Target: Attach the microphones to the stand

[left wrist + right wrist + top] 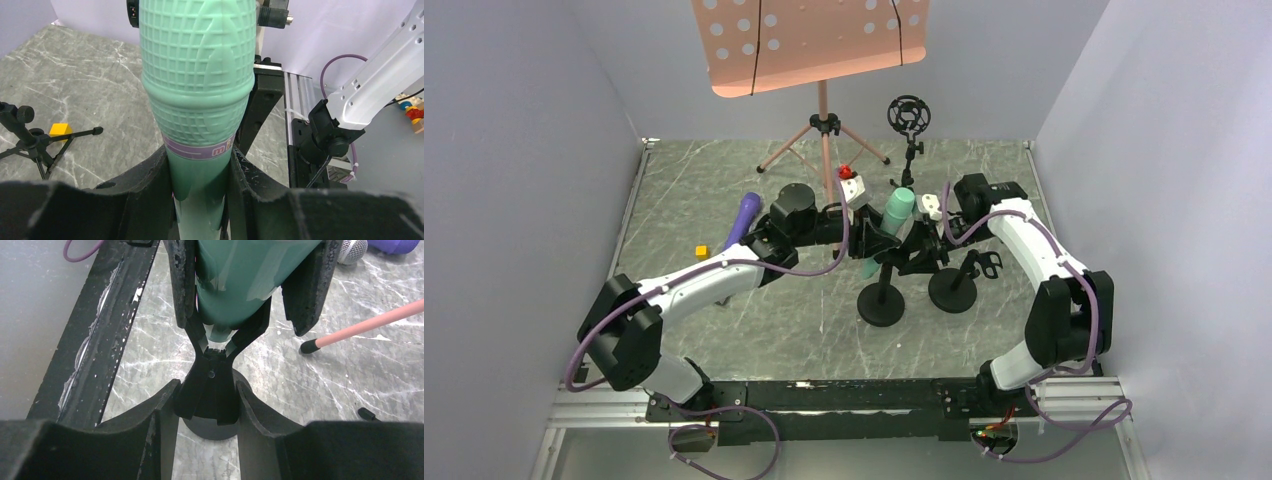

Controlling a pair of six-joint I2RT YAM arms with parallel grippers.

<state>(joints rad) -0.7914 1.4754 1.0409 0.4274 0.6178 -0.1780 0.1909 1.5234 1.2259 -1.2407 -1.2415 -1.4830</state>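
Two black round-foot stands sit closest: the near stand (881, 306), and a second stand (952, 291) just right of it. Atop the near stand the right gripper (206, 400) pinches the clip (210, 367). The left gripper (200, 175) clamps the mint mic (195, 90), one of three, near upright with its head up and its tail in that clip. Beyond the near stand, leftward, lie the purple mic (744, 218) and the silver mic (352, 249), which shows only its head. Farther back are one shock mount (910, 114) and one pink music stand (822, 40).

Pink music stand (809, 40), yellow block (702, 251)
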